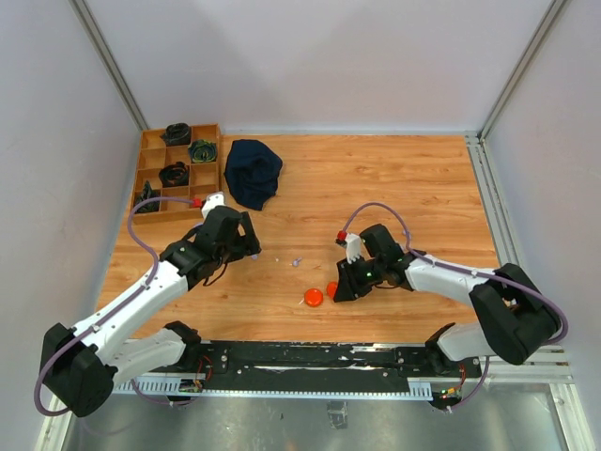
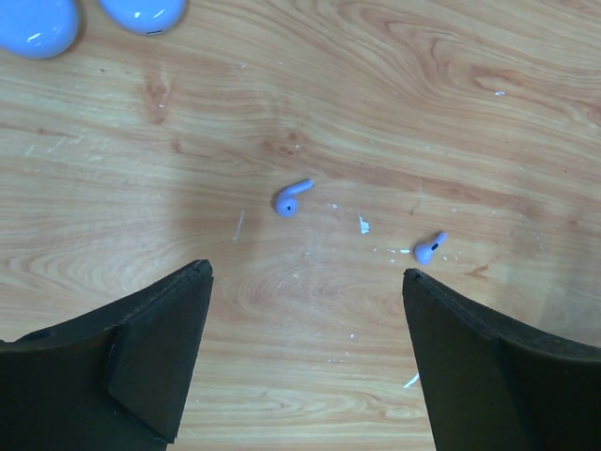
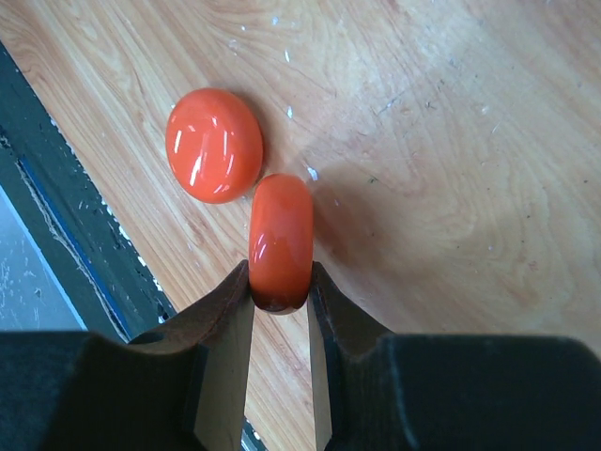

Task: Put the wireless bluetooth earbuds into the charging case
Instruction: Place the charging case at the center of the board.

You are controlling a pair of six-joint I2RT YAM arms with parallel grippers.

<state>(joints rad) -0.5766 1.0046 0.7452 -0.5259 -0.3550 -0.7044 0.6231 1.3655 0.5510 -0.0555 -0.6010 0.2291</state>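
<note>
Two pale lavender earbuds [image 2: 292,197] [image 2: 430,247] lie on the wooden table, seen as a tiny speck [image 1: 298,260] from above. My left gripper [image 2: 306,272] [image 1: 254,246] hangs open just short of them, with nothing between its fingers. Two lavender case pieces [image 2: 33,23] [image 2: 141,11] sit beyond, at the top left of the left wrist view. My right gripper [image 3: 280,277] [image 1: 340,287] is shut on an orange charging case piece [image 3: 281,240], held on edge. A second orange round piece [image 3: 214,145] [image 1: 314,298] lies flat against it; I cannot tell if they are joined.
A wooden compartment tray [image 1: 178,174] with coiled cables stands at the back left, a dark blue cloth [image 1: 252,172] beside it. The table's near edge and a black rail [image 3: 66,216] [image 1: 310,357] run close to the orange pieces.
</note>
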